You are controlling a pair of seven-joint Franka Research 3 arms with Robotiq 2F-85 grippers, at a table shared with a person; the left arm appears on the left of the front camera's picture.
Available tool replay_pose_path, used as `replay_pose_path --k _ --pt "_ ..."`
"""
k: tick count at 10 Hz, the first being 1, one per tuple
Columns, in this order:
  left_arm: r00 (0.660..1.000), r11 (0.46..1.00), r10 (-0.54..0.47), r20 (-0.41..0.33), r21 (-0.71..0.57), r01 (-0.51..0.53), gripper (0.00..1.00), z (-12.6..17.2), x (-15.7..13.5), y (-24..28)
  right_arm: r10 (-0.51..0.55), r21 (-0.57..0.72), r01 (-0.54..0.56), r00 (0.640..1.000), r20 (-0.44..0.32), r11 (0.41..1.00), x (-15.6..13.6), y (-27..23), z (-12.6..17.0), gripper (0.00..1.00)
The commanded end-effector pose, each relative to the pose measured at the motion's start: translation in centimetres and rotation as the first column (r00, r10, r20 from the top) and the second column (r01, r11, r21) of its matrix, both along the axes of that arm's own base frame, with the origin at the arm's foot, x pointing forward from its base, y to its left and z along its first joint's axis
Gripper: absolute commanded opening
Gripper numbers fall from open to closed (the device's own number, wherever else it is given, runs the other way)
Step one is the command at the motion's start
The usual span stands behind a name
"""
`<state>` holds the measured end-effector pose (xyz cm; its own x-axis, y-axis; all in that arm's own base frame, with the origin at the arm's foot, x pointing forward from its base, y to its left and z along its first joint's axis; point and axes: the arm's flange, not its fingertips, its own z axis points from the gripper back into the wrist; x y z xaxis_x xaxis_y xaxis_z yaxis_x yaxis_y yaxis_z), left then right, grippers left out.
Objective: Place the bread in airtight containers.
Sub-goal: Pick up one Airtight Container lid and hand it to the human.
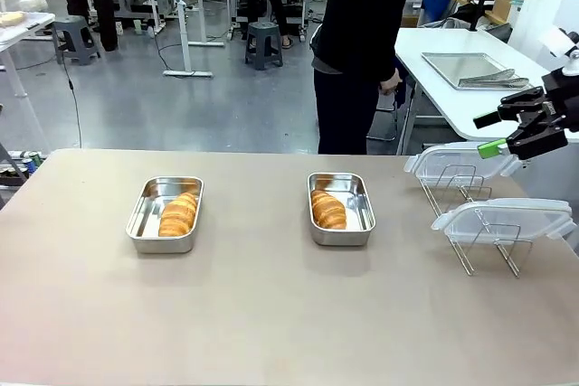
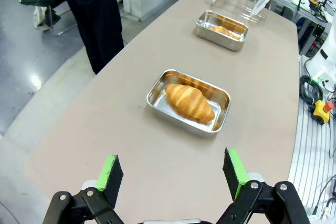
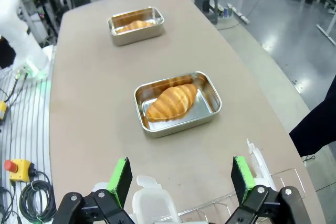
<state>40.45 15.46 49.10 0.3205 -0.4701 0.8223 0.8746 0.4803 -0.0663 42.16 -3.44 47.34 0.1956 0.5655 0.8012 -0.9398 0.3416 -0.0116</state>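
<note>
Both croissants already lie in the stainless-steel pans, one in each: the left croissant [image 1: 178, 215] in the left pan [image 1: 143, 208] and the right croissant [image 1: 327, 210] in the right pan [image 1: 364, 198]. The pans stand well apart on the matte beige table [image 1: 271, 314]. Each croissant is golden-brown and ridged and lies roughly along its pan's long axis, which runs from the robot's side toward the far edge. The pans are shiny, shallow and round-cornered, and both are uncovered. What remains, as I judge it, is fitting the lids. Two clear plastic snap lids, the far lid [image 1: 457, 162] and the near lid [image 1: 507, 217], lean in a thin wire rack [image 1: 470, 255] at the table's right end, to the right of the right pan. The right gripper [image 1: 488, 135] hovers just above and beside the far lid, its jaws spread wide and holding nothing. From its wrist camera the rack and lids sit right beneath its fingers, with the right pan ahead. The right arm is therefore much the nearer to the lids. The left gripper [image 2: 172, 170] is equally wide open and empty, facing the left pan from a distance.
</note>
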Motion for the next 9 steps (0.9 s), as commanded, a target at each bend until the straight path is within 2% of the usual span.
replay_pose_path --k 1,7,8,9 --pt "1.0 1.0 -0.012 0.026 -0.014 0.012 1.0 0.0 0.0 -0.1 0.012 -0.003 -0.012 1.0 0.004 1.0 0.1 -0.3 0.1 1.0" --pt "1.0 1.0 -0.012 0.026 -0.014 0.012 1.0 0.0 0.0 -0.1 -0.001 -0.002 0.001 1.0 -0.002 1.0 0.0 -0.1 0.0 1.0" --pt "1.0 1.0 -0.012 0.026 -0.014 0.012 1.0 0.0 0.0 -0.1 0.045 -0.197 -0.034 0.998 0.048 0.98 -0.6 0.2 0.9 1.0" --pt "1.0 1.0 -0.012 0.026 -0.014 0.012 1.0 0.0 0.0 -0.1 0.09 -0.302 -0.075 0.995 0.035 0.95 -0.8 0.4 1.1 1.0"
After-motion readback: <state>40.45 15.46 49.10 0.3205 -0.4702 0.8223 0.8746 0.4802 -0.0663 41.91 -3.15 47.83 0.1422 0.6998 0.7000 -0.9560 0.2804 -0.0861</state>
